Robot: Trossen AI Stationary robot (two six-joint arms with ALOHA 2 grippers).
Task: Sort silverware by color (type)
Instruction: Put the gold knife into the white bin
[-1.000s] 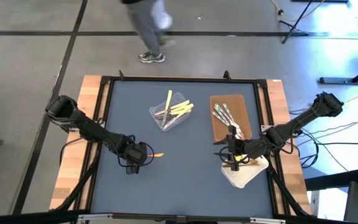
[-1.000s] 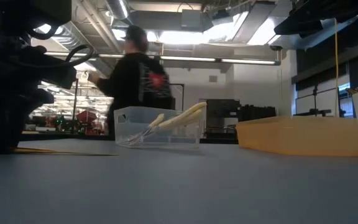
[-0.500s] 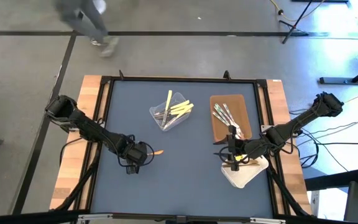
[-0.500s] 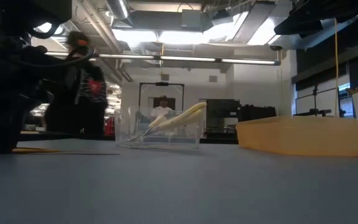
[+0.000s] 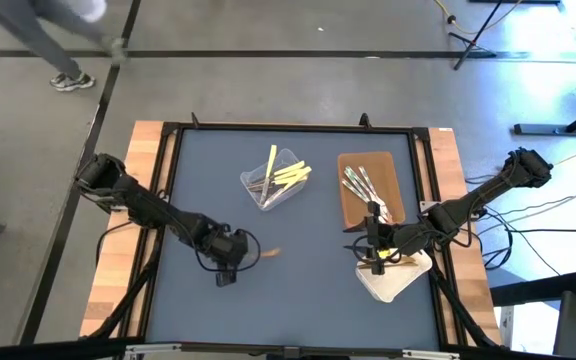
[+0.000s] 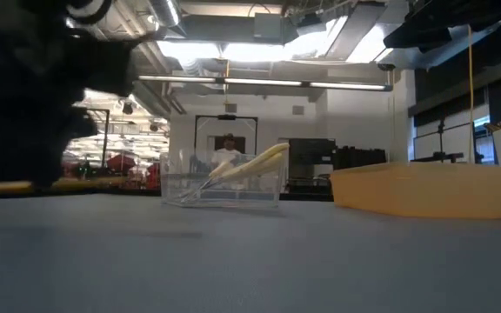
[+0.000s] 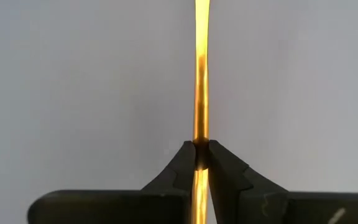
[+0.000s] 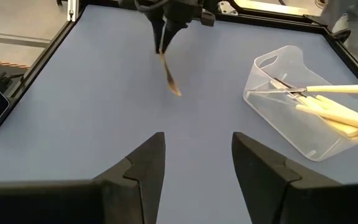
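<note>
The left gripper [image 5: 240,248] sits on the near-left side of the clear plastic tub [image 5: 276,180], its fingers [image 7: 185,168] clamped on an orange-brown utensil [image 7: 201,81] (which type, I cannot tell) lifted off the blue counter [image 5: 298,290]. The tub holds pale yellow utensils [image 5: 290,176] and silver ones. The right gripper [image 5: 373,240], fingers [image 8: 148,163] parted and empty, hovers right of the tub by the brown tray [image 5: 386,172].
</note>
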